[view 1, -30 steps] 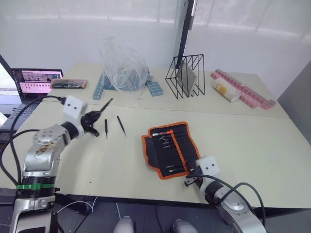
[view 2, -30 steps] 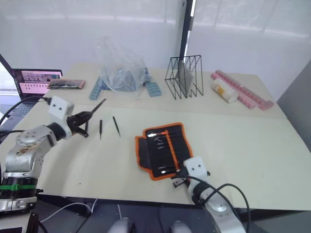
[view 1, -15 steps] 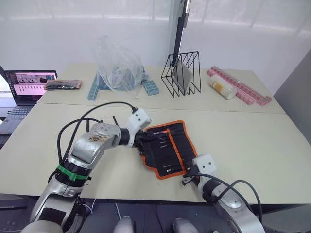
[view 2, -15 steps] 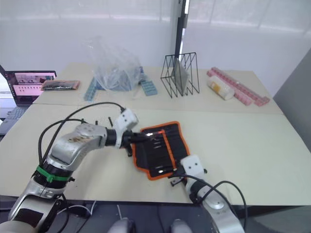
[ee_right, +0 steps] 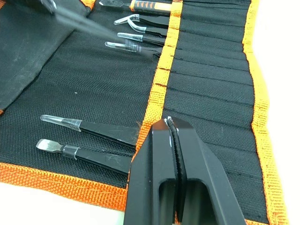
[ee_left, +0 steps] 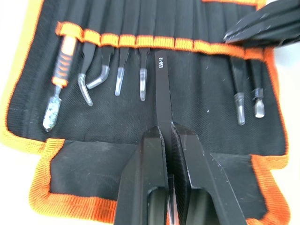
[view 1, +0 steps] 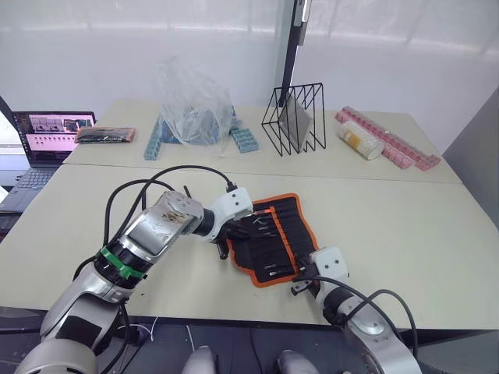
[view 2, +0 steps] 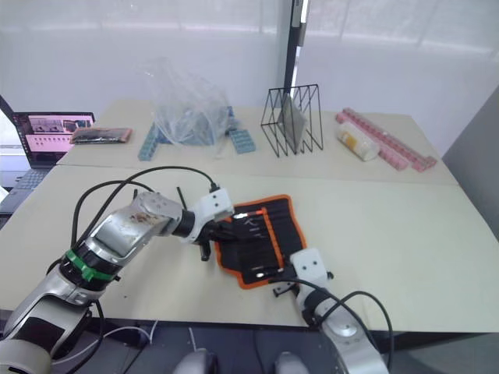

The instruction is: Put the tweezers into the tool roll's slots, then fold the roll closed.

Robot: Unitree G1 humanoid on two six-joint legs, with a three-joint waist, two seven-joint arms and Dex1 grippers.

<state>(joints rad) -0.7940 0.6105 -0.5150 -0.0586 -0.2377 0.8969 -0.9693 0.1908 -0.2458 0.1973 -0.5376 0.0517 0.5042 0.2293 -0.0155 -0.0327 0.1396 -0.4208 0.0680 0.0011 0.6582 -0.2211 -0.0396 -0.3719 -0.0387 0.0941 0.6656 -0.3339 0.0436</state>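
Note:
The tool roll (view 1: 274,234) lies open on the table, black with orange trim. My left gripper (ee_left: 168,129) is shut on a black tweezer (ee_left: 160,79) whose end points at the orange-edged row of slots (ee_left: 161,44). An orange-handled tool (ee_left: 64,51) and several capped tweezers (ee_left: 121,75) sit in those slots. My right gripper (ee_right: 169,123) is shut, its tips resting on the roll's middle orange strip (ee_right: 161,75) near the roll's front edge (view 1: 273,282). Two loose tweezers show on the table behind my left forearm.
At the back stand a laptop (view 1: 51,134), a pink-edged pouch (view 1: 105,135), a clear plastic bag (view 1: 195,101) over blue trays, a black wire rack (view 1: 296,121) and pink boxes (view 1: 394,146). Black cables loop over my left arm.
My left arm has swung right from the table's left side, carrying the tweezer, and now holds it over the roll's slots. The right gripper has stayed on the roll. The camera shifted.

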